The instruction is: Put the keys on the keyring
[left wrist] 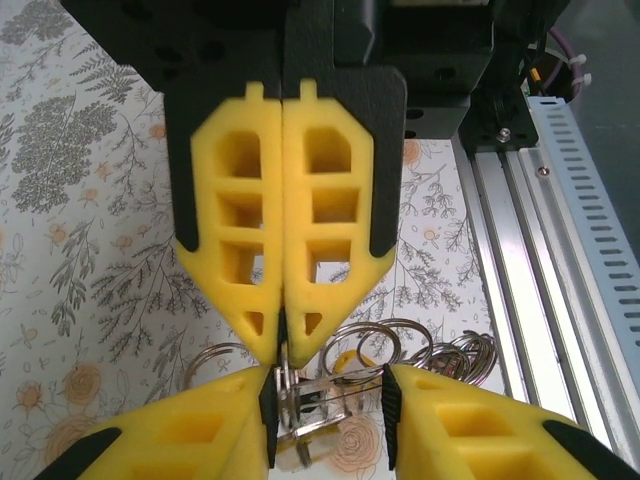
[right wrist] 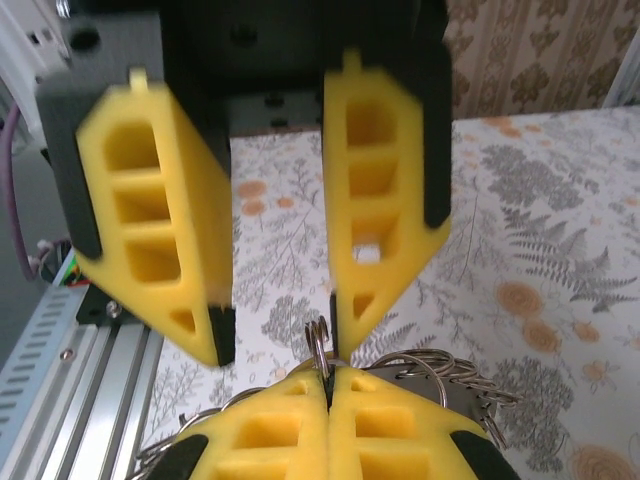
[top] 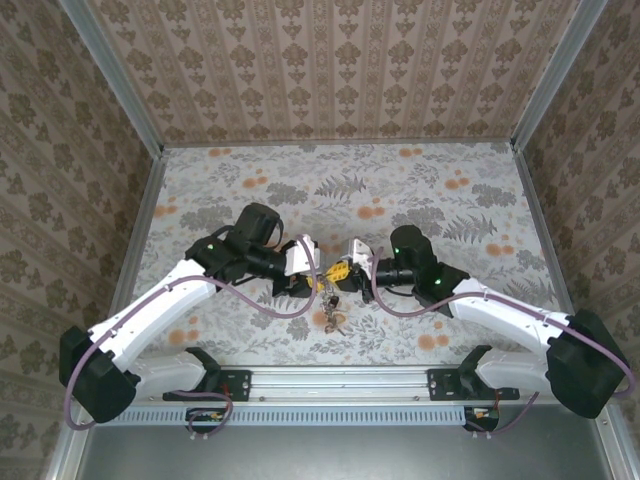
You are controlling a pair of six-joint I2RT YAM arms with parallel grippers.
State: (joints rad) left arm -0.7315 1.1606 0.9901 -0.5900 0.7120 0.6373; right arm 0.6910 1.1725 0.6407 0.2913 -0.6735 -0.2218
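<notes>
The keyring (right wrist: 316, 345) is pinched by the clenched right gripper (right wrist: 328, 385); the left gripper (left wrist: 328, 405) is seen released, tip to tip, above the flowered desk (top: 450, 170).

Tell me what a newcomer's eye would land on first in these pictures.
Two yellow-fingered grippers meet tip to tip over the middle of the floral table. The right gripper is shut on a thin metal ring, and the left gripper stands open facing it. A tangle of metal rings spreads just below the fingers.
</notes>
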